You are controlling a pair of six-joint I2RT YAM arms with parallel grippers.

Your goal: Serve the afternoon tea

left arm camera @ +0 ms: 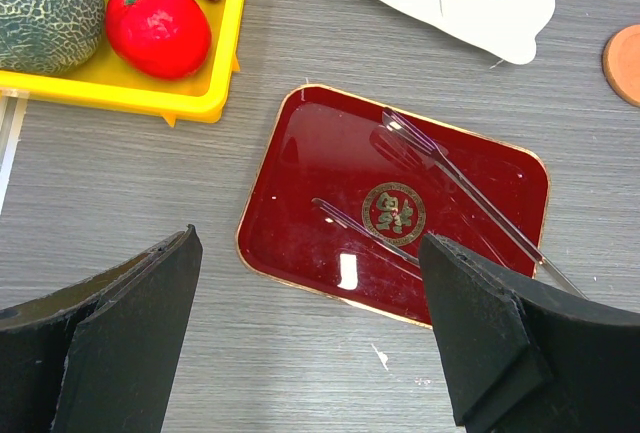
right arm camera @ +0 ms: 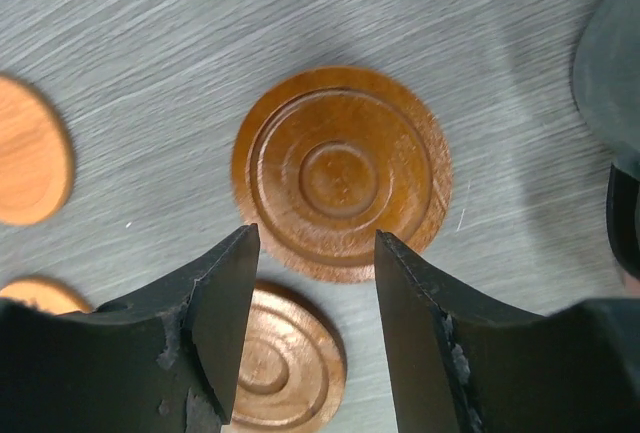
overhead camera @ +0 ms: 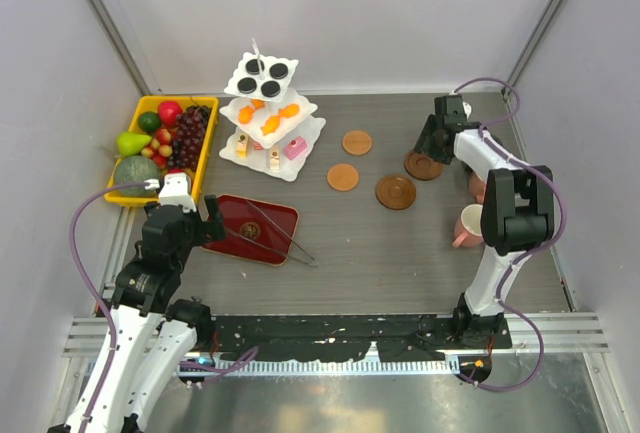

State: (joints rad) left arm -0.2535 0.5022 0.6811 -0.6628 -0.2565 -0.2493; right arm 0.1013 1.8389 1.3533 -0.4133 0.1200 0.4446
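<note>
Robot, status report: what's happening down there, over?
Left tool open above red tray and tongs. Right tool open over dark coaster, nothing held. Pink mug beside right arm.

White tiered stand [overhead camera: 312, 133] holds pastries [overhead camera: 270, 125]; four brown coasters [overhead camera: 395, 191] lie flat.

Bare tabletop [overhead camera: 380, 253] between coasters [overhead camera: 343, 177] and red tray [overhead camera: 232, 215]; mugs [overhead camera: 467, 225] crowd right side.

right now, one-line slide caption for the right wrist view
Right gripper open above a ridged brown coaster, a second coaster nearer on the table.
</note>
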